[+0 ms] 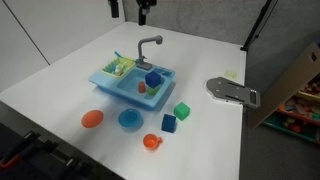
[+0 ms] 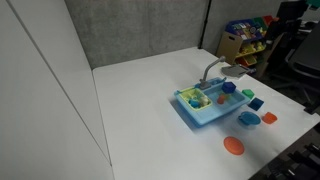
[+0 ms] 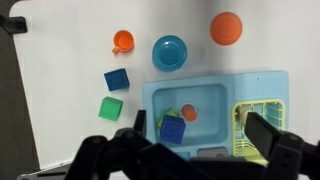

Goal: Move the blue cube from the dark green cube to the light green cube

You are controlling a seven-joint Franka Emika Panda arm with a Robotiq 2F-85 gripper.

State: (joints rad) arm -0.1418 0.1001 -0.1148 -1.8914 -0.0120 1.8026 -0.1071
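Across the white table (image 1: 60,70), a blue toy sink (image 1: 120,92) at the middle, with the gripper (image 3: 200,135) high above it, fingers (image 3: 262,132) spread wide apart and clamped on nothing. Near of the sink, an orange plate (image 1: 92,119), a blue bowl (image 1: 129,120) and an orange cup (image 1: 151,142). Inside the sink's basin, the blue cube (image 3: 172,129) atop the dark green cube (image 3: 157,119), only a green edge showing; on the table to the near right, the light green cube (image 1: 181,111) just beside a second blue block (image 1: 169,124).
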